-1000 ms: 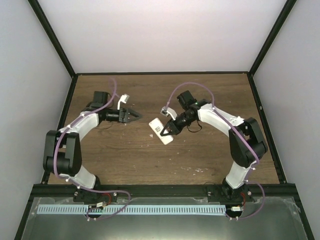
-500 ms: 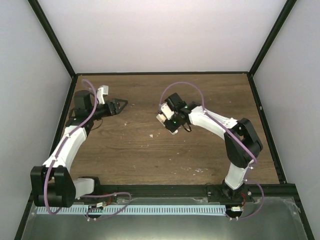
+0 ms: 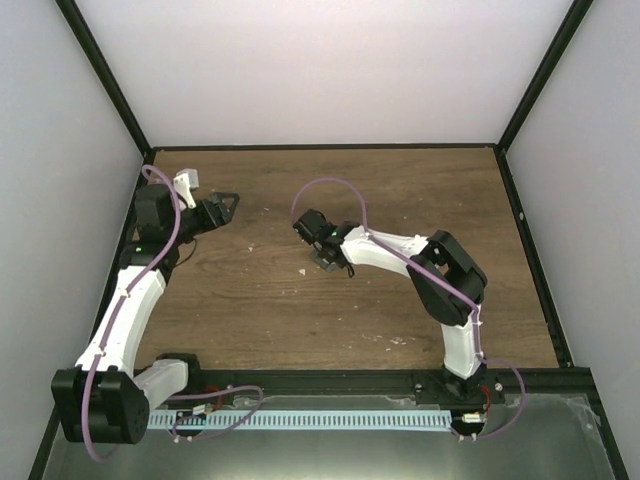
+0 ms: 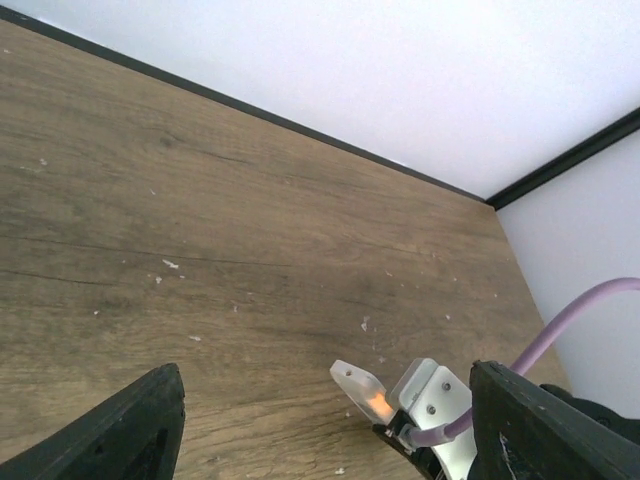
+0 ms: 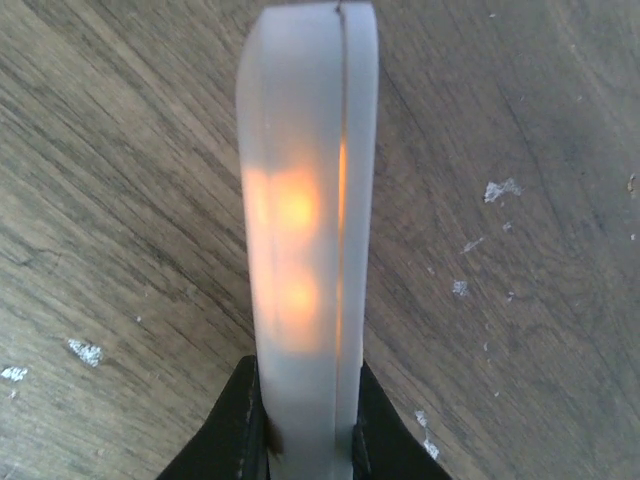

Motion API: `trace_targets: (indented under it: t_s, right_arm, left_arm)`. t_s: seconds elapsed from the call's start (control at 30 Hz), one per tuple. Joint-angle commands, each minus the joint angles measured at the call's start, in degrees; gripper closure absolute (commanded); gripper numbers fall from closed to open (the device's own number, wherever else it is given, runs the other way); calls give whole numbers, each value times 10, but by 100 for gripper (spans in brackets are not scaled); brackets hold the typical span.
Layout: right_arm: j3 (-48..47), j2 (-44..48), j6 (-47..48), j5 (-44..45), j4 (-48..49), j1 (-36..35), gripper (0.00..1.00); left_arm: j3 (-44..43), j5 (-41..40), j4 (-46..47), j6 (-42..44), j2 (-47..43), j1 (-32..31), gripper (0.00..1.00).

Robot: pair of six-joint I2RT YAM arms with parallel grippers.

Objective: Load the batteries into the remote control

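The right pincer [image 5: 303, 432] is clamped on one end of the remote control [image 5: 305, 250], its two dark fingers [image 5: 232, 425] pressing the bar's broad sides; the slim white bar thus stands edge-on to the wrist camera, its free end reaching out over the bench [image 3: 400, 190] near the middle; a warm orange glow shows through the plastic. Gripping it by the end probably leaves most of the body clear for whatever goes into it; whether the far end touches the wood I cannot tell.

The left pincer [image 3: 218, 205] sits well apart from it, near the far left corner; its fingers are spread wide with nothing between them, only bare wood; it looks parked out of the way, or ready to fetch something.

The batteries are not to be seen in any view; whether they are already inside the remote control cannot be told.
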State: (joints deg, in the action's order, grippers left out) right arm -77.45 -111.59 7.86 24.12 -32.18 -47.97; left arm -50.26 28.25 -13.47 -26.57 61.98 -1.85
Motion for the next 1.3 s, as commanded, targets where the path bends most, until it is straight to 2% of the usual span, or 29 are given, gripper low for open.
trace_targets:
  t_s: [0.0,0.13,0.23,0.53,0.6,0.63,0.77,0.8,0.83,0.93,1.03,1.27]
  right_arm:
    - [4,-3,-9,49,32,-13,99]
    - [8,-26,-15,57,24,-20,98]
    - [13,-31,-14,44,25,-25,81]
    - [17,-5,-16,-23,34,-36,57]
    - [17,7,-17,-45,34,-36,50]
    - [15,14,-17,-62,32,-36,44]
    - [20,63,-21,-119,39,-38,19]
    - [21,77,-23,-127,43,-36,7]
    - [20,92,-23,-136,46,-35,1]
    - [2,131,-36,-140,50,-18,0]
    - [-39,150,-55,-158,41,28,0]
    - [-66,204,-69,-210,69,141,0]
  left_arm:
    - [-24,-40,-28,-9,-20,3,20]
    - [-31,-49,-32,-6,-28,3,19]
    - [-34,-49,-38,-4,-26,3,18]
    - [-38,-38,-39,-9,-28,3,16]
    - [-42,-40,-39,-7,-29,3,5]
    - [-46,-40,-40,-6,-30,3,1]
    - [-56,-43,-30,-5,-40,3,0]
    - [-61,-43,-26,-5,-42,3,0]
    - [-69,-42,-25,-3,-43,3,0]
    - [-112,-28,-32,8,-29,3,0]
    - [-150,-42,-50,16,-17,3,0]
    - [-168,-84,-44,28,-22,3,0]
